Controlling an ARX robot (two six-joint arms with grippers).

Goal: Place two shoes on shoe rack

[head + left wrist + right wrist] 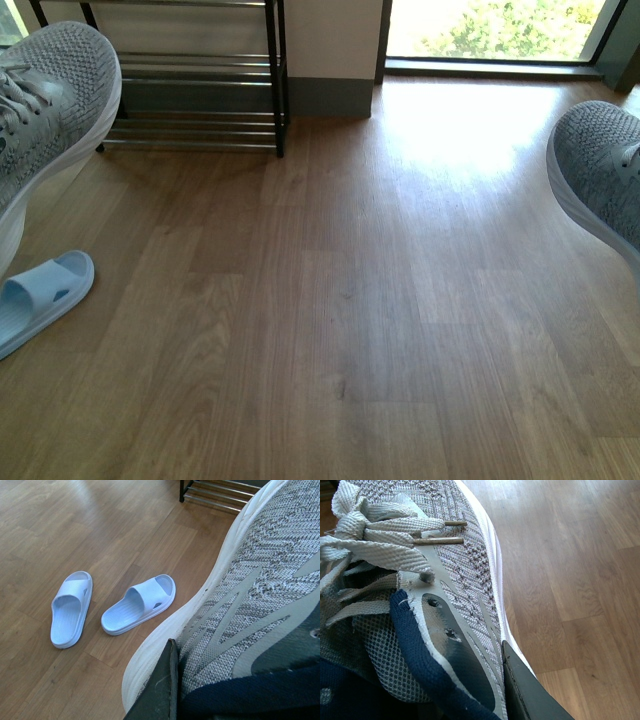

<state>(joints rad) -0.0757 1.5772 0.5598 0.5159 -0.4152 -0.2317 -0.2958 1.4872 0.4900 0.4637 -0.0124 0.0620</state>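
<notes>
Two grey knit sneakers hang above the wooden floor. The left grey sneaker [50,110] fills the front view's left edge, toe pointing toward the shoe rack [200,80] at the back left. My left gripper [200,695] is shut on its side wall [250,605]; one dark finger [162,690] presses against its white sole and knit. The right grey sneaker [600,170] shows at the right edge. My right gripper [485,690] is shut on the collar of this sneaker [455,570], with a dark finger [530,695] outside the sole. The rack's black frame and silver bars [220,492] stand near the left sneaker's toe.
A pale blue slide sandal [40,295] lies on the floor at the front left; in the left wrist view both sandals [140,605] [70,607] lie side by side. A wall and bright window [490,30] close off the back. Wooden floor [350,300] spreads between the shoes.
</notes>
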